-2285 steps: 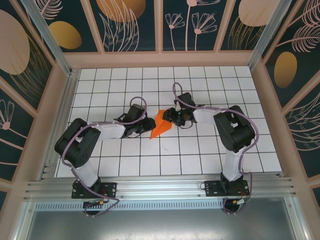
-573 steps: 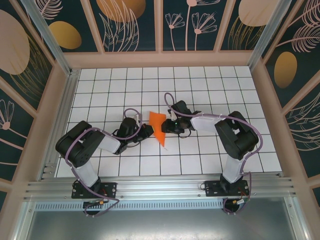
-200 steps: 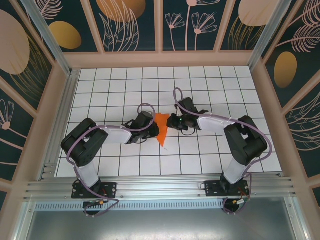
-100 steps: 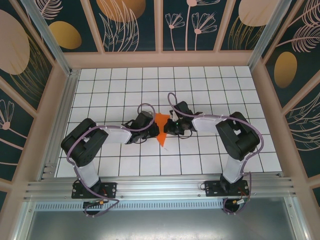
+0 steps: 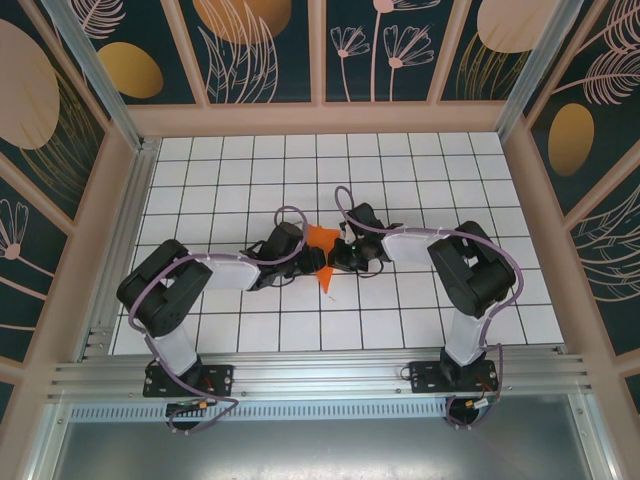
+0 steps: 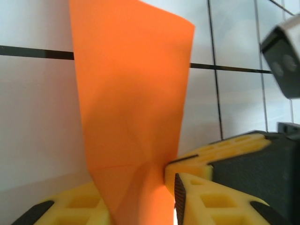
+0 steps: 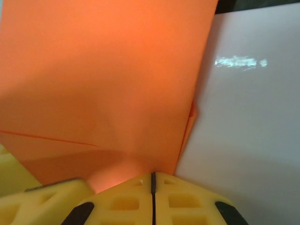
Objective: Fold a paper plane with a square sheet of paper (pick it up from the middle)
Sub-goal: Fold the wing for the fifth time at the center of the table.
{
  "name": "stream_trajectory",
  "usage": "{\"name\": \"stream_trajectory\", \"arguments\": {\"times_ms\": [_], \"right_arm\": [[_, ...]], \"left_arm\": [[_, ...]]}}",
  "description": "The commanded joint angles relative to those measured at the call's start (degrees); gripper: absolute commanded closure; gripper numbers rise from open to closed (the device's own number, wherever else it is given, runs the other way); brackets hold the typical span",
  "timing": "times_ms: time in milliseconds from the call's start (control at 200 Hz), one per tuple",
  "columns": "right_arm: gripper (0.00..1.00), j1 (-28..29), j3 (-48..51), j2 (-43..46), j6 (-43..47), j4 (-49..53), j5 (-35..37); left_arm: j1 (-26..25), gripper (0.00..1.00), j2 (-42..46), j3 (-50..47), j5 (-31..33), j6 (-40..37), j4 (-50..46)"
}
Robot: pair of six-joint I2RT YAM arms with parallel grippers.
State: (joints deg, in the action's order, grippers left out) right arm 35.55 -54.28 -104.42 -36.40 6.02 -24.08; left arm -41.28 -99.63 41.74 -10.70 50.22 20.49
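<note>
The paper (image 5: 320, 240) is mid-table (image 5: 420, 170), standing up between my two grippers, broad end away from me and a point toward the near edge. I judge it feather-light and limp. It will bow, slip and take a crease wherever I pinch it, so I want my holds on the layered folds near the middle, not on a loose single edge, and only light pressure.

The left gripper (image 5: 306, 258) has its jaws partly apart. In its wrist view the paper rises between the yellow pads (image 6: 70, 208) and leans on the left-hand one, with slack on the other side, so I read it as unclamped.

The right gripper (image 5: 338, 256) has its pads (image 7: 187, 197) pressed together to a hairline seam, with the paper's edge pinched in it. By my reckoning that arm alone carries the paper.
</note>
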Motion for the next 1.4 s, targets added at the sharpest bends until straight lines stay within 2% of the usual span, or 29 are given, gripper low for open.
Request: {"name": "stream_trajectory", "arguments": {"times_ms": [0, 160, 370, 841, 1076, 1266, 1396], "right_arm": [[0.93, -0.6, 0.2, -1.4, -2.5, 1.7, 1.4], [0.94, -0.7, 1.5, -1.4, -6.5, 0.3, 0.3], [0.94, -1.1, 2.6, -1.3, -9.4, -0.7, -0.8], [0.94, -1.5, 4.7, -0.5, -16.6, -3.8, -3.0], [0.94, -1.6, 5.8, 0.4, -18.5, -5.2, -3.8], [0.94, -1.9, 5.6, 1.2, -18.3, -5.2, -4.5], [0.90, -2.8, 5.7, 3.3, -17.5, -7.1, -6.0]], "left_arm": [[-0.3, 0.64, 3.4, -3.4, -2.0, 2.9, 6.5], [-0.3, 0.62, 4.1, -8.6, -4.1, 6.0, 14.3], [-1.3, 0.63, 3.8, -10.8, -5.0, 5.8, 15.4], [-4.9, 0.71, 1.9, -6.7, 0.0, 1.4, 5.6], [-5.6, 0.85, 1.8, -6.2, 3.7, -0.1, 2.1], [-5.5, 0.91, 1.8, -4.4, 5.8, -3.8, -2.1], [-5.5, 0.93, 1.8, -3.1, 6.8, -8.5, -4.6]]}}
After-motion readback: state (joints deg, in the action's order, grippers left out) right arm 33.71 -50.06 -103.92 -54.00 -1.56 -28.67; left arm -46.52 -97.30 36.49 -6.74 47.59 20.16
